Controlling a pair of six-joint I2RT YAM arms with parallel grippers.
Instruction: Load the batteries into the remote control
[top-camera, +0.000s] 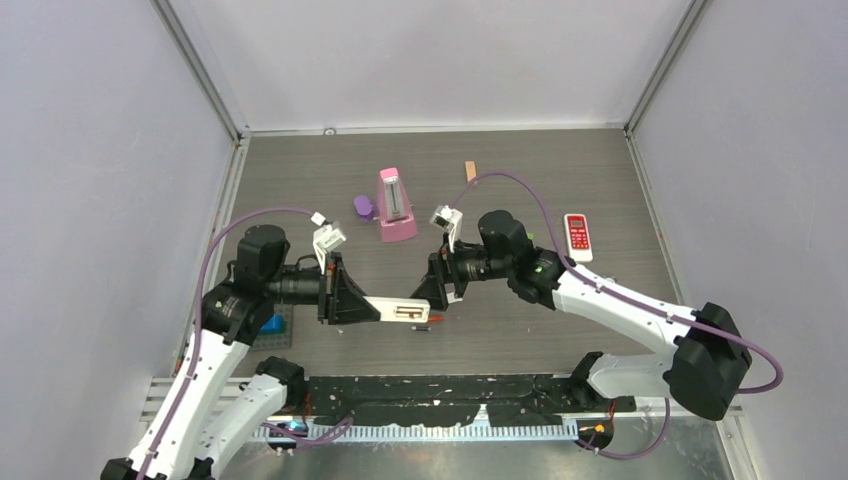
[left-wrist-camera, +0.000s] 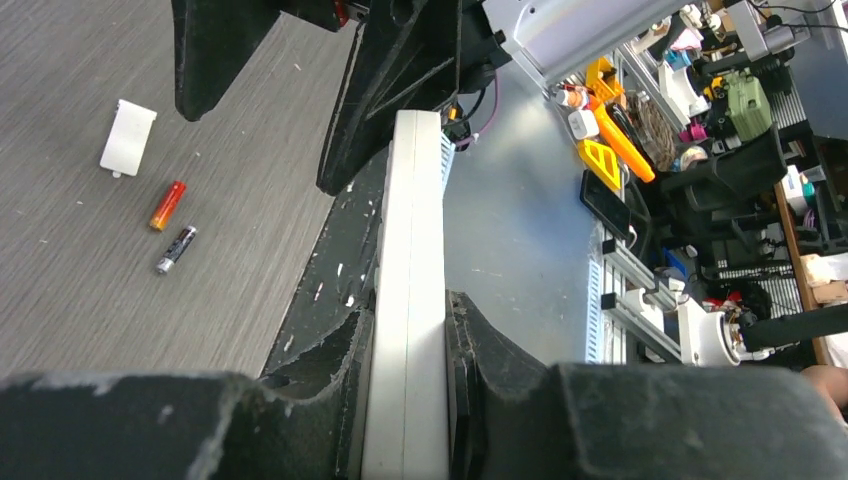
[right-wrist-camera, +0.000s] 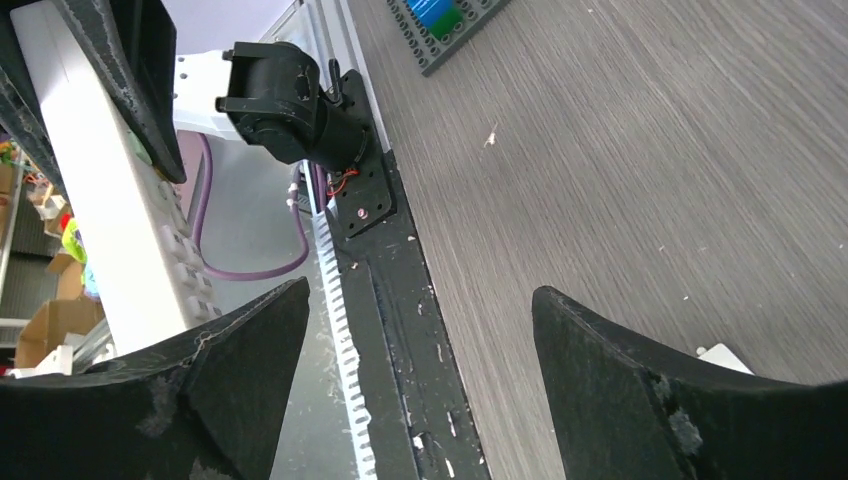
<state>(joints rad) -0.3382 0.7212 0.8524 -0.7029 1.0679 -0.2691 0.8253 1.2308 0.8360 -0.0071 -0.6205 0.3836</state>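
Your left gripper (top-camera: 362, 303) is gripping one end of the remote control (top-camera: 402, 311), which is hanging above the middle of the table (top-camera: 560, 170). Its free end is pointing at your right gripper (top-camera: 436, 292), whose fingers are standing apart just beside it. Just in front of that end, the first battery (left-wrist-camera: 168, 205) and second battery (left-wrist-camera: 176, 249) are lying on the table, close but not touching, with the battery cover (left-wrist-camera: 128, 138) near them. Behind, a metronome (top-camera: 396, 205) is standing at centre. A block (top-camera: 470, 171) is lying further back to its right, and a second remote (top-camera: 577, 237) well right. A brick plate (top-camera: 284, 336) is lying beside your left arm.
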